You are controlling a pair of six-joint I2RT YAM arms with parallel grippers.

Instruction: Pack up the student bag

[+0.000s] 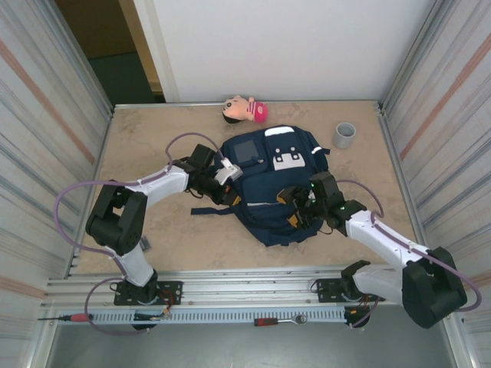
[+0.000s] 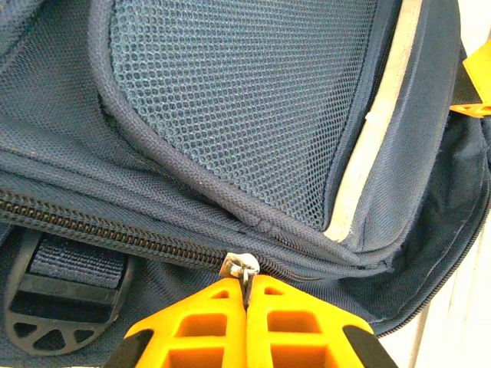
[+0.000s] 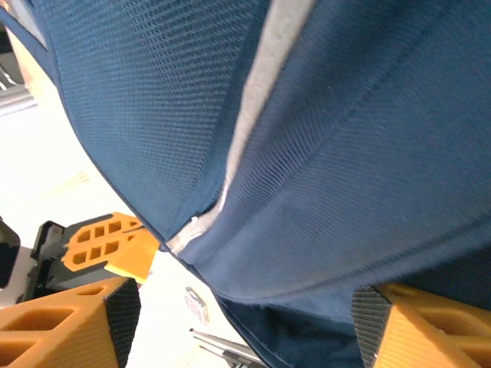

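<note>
At the middle of the table (image 1: 153,138) the student bag (image 1: 268,165) lies flat and looks soft and floppy, best taken by its zipper pull (image 2: 238,264), which the left gripper (image 2: 247,290) pinches tight, while the right gripper (image 3: 242,307) gapes wide astride loose fabric.

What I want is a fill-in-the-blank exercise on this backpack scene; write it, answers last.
The left fingers are shut on the ____ of the student bag's zipper. The right fingers stand ____. In the top view, the grey cup stands to the bag's ____. The doll's clothing is ____.
Missing: pull; open; right; pink.
</note>
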